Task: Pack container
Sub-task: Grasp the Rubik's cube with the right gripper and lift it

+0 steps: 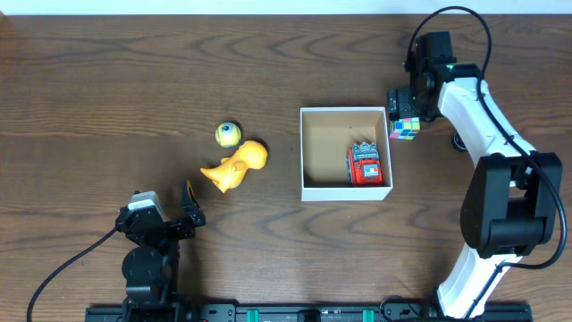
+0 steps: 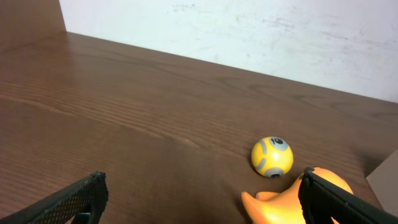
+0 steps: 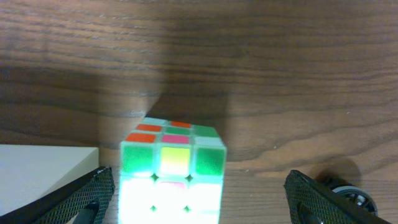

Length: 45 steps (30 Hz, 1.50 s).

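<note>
While container [image 1: 323, 152] sits on dark wood table [image 1: 107, 89], white wall [image 2: 249, 31] beyond

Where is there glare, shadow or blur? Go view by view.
Right wrist: the cube has its near face washed out by glare, and a broad dark shadow lies on the table behind it. Left wrist: even light, the ball sharp with a soft shadow. Overhead: even and sharp, no glare on the container.
</note>
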Tool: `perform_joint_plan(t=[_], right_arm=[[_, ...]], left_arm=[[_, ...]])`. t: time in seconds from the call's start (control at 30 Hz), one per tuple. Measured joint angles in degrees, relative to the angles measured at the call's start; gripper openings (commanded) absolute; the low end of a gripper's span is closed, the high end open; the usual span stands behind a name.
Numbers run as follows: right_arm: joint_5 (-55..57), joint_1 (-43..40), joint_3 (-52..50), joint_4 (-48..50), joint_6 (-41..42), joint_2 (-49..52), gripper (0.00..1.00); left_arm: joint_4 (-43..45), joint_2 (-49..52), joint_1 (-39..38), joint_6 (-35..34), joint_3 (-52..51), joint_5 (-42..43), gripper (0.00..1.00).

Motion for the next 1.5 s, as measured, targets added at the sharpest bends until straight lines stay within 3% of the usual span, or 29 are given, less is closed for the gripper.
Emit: perform_joint_plan(t=[0.7,1.03,1.5], right_arm=[[-4.3,-0.3,-8.9,9.4,-4.5,0.0,0.89],[-4.7,-0.3,-9.3,10.9,-5.2,0.0,0.65],[-4.9,-0.3,-9.3,11.5,-5.1,0.0,0.6]], left_arm=[[0.0,0.0,0.0,0.0,0.0,0.0,0.98],[0.0,0.0,0.0,0.0,0.0,0.0,0.98],[0.0,0.0,0.0,0.0,0.0,0.0,0.98]])
